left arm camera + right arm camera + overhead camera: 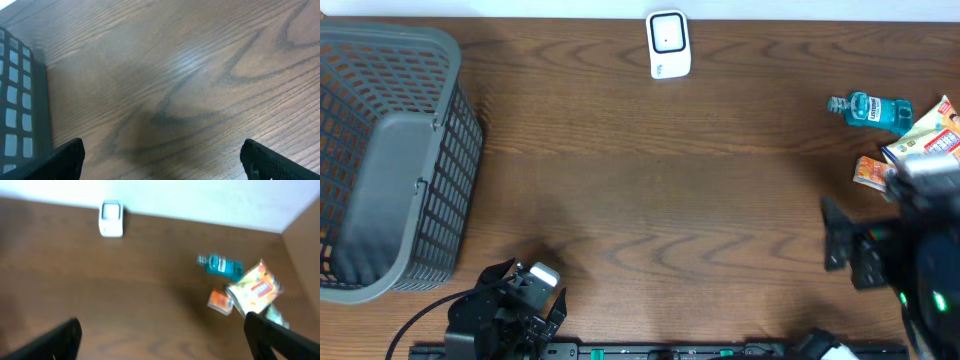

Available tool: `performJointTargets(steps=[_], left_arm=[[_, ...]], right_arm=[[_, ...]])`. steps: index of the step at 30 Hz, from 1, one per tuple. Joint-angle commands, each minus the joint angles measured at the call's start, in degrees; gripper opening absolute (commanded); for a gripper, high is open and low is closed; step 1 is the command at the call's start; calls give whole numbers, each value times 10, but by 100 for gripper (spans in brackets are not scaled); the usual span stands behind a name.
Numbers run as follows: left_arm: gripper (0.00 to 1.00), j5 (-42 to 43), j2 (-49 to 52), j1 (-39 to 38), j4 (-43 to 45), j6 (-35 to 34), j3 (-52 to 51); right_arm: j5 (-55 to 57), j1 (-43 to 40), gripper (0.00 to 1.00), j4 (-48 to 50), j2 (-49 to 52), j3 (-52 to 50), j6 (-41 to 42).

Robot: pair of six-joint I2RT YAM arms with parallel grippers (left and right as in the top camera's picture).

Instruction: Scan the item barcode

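Note:
A white barcode scanner stands at the table's far edge, also seen in the right wrist view. The items lie at the right: a teal bottle on its side, a yellow and orange packet and a small orange packet. My right gripper is open and empty, raised over the table just near of these items. My left gripper is open over bare wood at the near left, holding nothing.
A large grey mesh basket fills the left side of the table; its wall shows at the left edge of the left wrist view. The left arm sits at the near edge beside the basket.

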Motion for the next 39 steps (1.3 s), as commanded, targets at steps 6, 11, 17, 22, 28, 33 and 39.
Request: performJointTargets(steps=[6,11,17,22,28,33,39], left_arm=[[99,-8,0,2,-7,5,-2],[99,-8,0,2,-7,5,-2],[99,-8,0,2,-7,5,-2],[99,-8,0,2,-7,5,-2],[99,-8,0,2,-7,5,-2],[99,-8,0,2,-7,5,-2],[99,-8,0,2,-7,5,-2]], right_arm=[[-8,5,99,282,-171,-402,88],[78,2,99,574,-161,-603,40],[171,-23,99,779,-118,-700,40],[133,-29,99,779,-108,-701,40],[40,-29,99,772,-108,-701,40],[-4,-29,99,741,-108,-701,27],[-55,-29,99,721,-108,-701,27]])
